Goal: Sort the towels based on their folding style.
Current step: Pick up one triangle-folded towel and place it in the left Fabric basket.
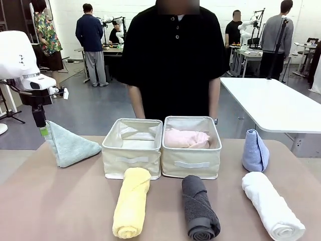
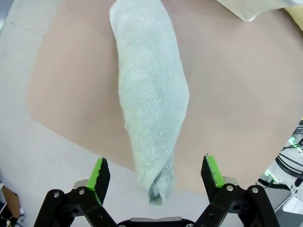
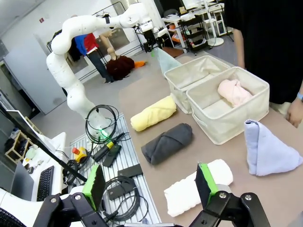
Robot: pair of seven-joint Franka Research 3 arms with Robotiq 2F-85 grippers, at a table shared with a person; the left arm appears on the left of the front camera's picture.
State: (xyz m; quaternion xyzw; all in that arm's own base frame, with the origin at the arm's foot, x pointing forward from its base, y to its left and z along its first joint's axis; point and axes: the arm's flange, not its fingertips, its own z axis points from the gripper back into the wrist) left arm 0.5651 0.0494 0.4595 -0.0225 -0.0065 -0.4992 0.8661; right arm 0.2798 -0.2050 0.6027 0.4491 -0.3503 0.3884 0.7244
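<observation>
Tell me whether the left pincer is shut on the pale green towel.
No, the left pincer stands open, its pads clear of the pale green towel between them.

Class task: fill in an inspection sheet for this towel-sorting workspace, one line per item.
Surface: brown tabletop, flat.
Job's things: pink terry roll in right beige fabric bin; left beige fabric bin holds no towel; yellow roll, dark grey roll, white roll lie in front; pale green cone-folded towel left, light blue cone-folded towel right.
Clutter: nothing seen.
Grippers: left gripper open astride the green cone's tip; right gripper open, holding nothing.
Cables: black coils at left arm's base.
Surroundings: person in black shirt behind bins; white table beyond.
</observation>
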